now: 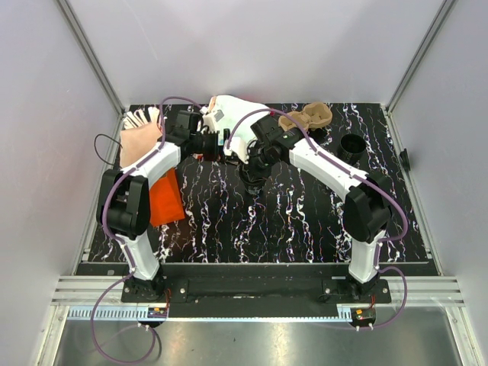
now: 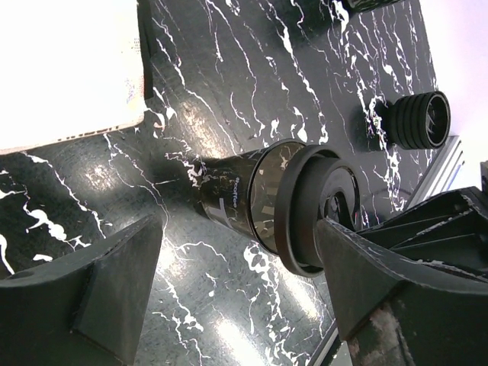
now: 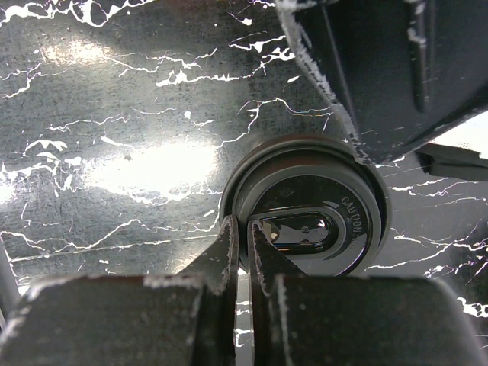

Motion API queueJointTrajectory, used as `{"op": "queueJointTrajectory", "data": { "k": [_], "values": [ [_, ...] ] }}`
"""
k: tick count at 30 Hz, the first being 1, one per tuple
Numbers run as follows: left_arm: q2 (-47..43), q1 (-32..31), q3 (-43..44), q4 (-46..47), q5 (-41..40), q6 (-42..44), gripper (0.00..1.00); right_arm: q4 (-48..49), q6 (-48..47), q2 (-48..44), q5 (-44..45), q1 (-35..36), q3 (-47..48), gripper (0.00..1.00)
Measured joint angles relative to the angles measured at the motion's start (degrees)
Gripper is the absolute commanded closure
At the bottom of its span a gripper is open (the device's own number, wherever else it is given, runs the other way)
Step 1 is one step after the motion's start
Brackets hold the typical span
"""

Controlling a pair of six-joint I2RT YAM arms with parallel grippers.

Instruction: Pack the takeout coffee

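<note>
The takeout coffee (image 2: 252, 200) is a black tapered cup with a black lid, standing on the marbled table. From above, its lid (image 3: 309, 221) shows a sip slot. My right gripper (image 3: 245, 238) is shut on the lid's near rim, with one finger outside the rim and one inside. My left gripper (image 2: 236, 267) is open wide beside the cup. Its right finger (image 2: 374, 274) is against the lid and its left finger (image 2: 91, 293) is well clear. In the top view both grippers meet mid-table, the right gripper (image 1: 255, 171) covering the cup.
A brown cardboard cup tray (image 1: 309, 117) lies at the back. An open black cup (image 1: 352, 145) is to its right. A white bag (image 1: 229, 114) sits behind the grippers. A pink cup of stirrers (image 1: 141, 131) and an orange item (image 1: 165, 197) are at the left.
</note>
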Motion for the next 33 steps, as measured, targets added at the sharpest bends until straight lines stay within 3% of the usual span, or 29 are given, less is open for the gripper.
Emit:
{"op": "queueJointTrajectory", "data": {
  "k": [26, 30, 33],
  "values": [
    [0.7, -1.4, -1.8, -1.5, -1.5, 1.7, 0.14, -1.2, 0.4, 3.2, 0.0, -0.9, 0.6, 0.96],
    [0.8, -1.4, -1.8, -1.4, -1.4, 1.7, 0.14, -1.3, 0.7, 3.7, 0.0, -1.0, 1.5, 0.89],
    [0.8, -1.5, -1.9, -1.4, -1.4, 1.8, 0.14, -1.3, 1.1, 3.7, 0.0, -1.0, 1.6, 0.78]
  ]
}}
